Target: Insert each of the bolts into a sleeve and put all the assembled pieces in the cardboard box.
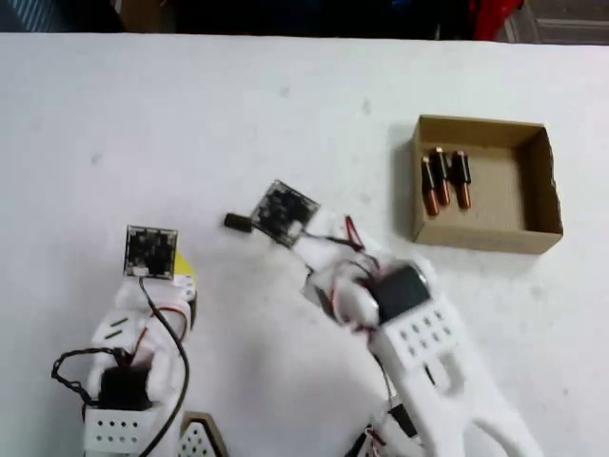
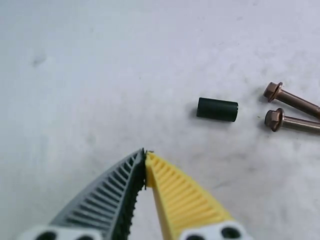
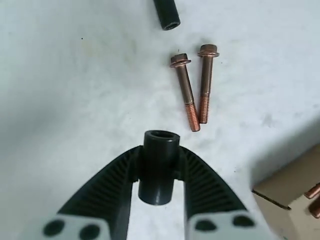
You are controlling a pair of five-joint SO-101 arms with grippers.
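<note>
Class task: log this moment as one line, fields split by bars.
left gripper shut, empty | right gripper shut on sleeve | loose sleeve and two bolts on table | three assemblies in cardboard box

The left arm [image 1: 128,367] and right arm [image 1: 433,357] are white plastic, with black motors [image 1: 402,290], and looped black cables [image 1: 171,343] on the left one. The left hand [image 2: 145,152] has a grey ribbed finger [image 2: 107,195] and a yellow one [image 2: 182,200]; the right hand [image 3: 157,167] has black fingers [image 3: 102,192].

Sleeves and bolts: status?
Right claw shut on sleeve. Left claw shut, empty. Two bolts, spare sleeve loose. Three assembled pieces in box.
</note>
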